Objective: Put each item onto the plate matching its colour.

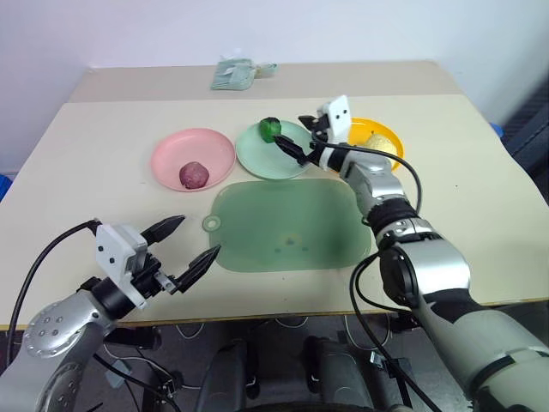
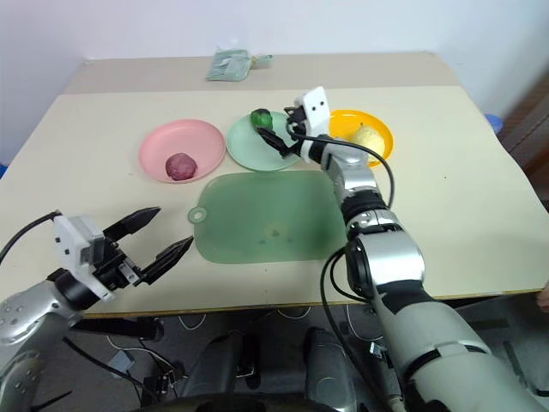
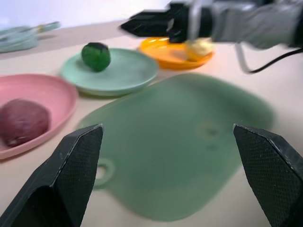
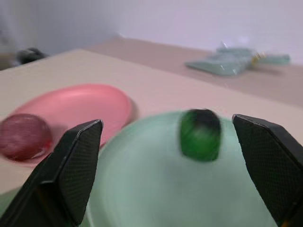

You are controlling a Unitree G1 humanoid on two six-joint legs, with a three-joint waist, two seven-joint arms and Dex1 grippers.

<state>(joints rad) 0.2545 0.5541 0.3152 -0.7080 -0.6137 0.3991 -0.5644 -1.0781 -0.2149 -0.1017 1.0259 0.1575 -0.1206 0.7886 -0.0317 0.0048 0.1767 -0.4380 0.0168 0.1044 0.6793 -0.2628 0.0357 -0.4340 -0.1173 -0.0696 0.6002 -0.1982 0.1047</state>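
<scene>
All three items sit on matching plates — the green piece (image 1: 271, 128) on the mint plate (image 1: 257, 159); right gripper (image 1: 299, 136) and left gripper (image 1: 190, 243) wide open, empty — next, retreat.

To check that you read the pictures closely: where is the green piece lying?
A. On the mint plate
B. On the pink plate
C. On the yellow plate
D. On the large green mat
A: the green piece lies on the mint plate, towards its far rim.
</scene>
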